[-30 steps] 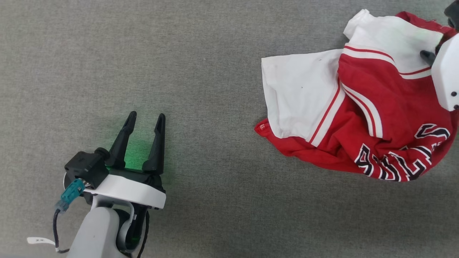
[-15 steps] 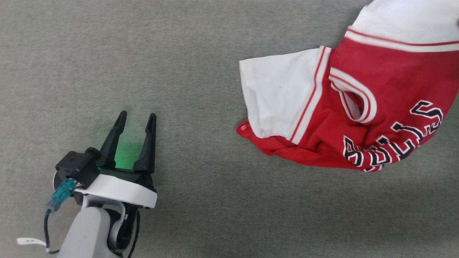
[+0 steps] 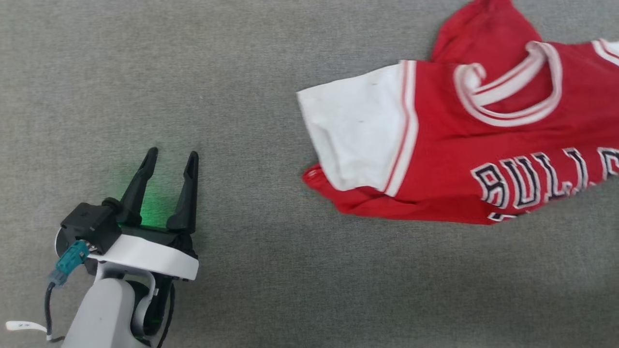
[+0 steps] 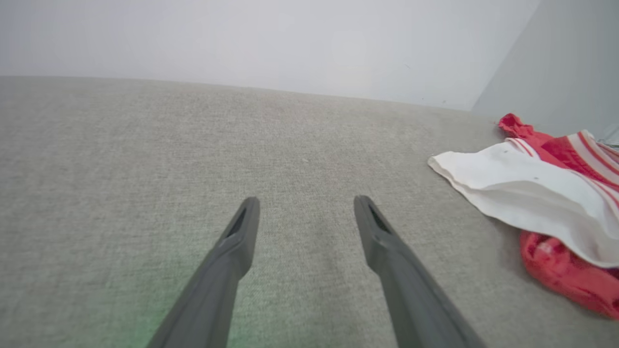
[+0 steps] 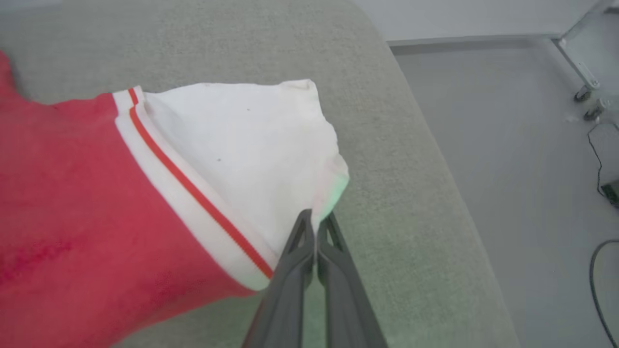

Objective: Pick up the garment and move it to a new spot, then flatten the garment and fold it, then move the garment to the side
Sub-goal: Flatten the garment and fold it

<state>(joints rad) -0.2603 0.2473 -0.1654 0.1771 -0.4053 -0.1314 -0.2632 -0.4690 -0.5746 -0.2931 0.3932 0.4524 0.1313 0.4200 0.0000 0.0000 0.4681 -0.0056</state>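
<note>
The shirt (image 3: 449, 159) lies on the grey table (image 3: 290, 290) at the right of the head view and runs off that view's right edge; it is red, with a white sleeve (image 3: 348, 135) pointing left and a red-and-white striped collar (image 3: 508, 96) facing up; black letters (image 3: 532, 179) with white edges read "BULL" before the edge cuts them off; a bit of red cloth pokes out from under the sleeve. The left gripper (image 3: 172, 154) is at the lower left, well apart from the shirt; its two dark fingers are spread wide with nothing between them; a green glow falls on the table there. In the left wrist view the left gripper (image 4: 305, 200) points over bare table, and the shirt (image 4: 532, 193) is off to the right, white sleeve on top of a red fold; a pale wall (image 4: 242, 38) stands behind the table. In the right wrist view the right gripper (image 5: 316, 220) has its fingers pressed tight together on the edge of a second sleeve (image 5: 242, 145), white too, which bunches up at the pinch; the red of the shirt spreads to the left; the table's round edge is on the right, with grey floor (image 5: 508, 145) and a black cable (image 5: 597, 270) past it.
</note>
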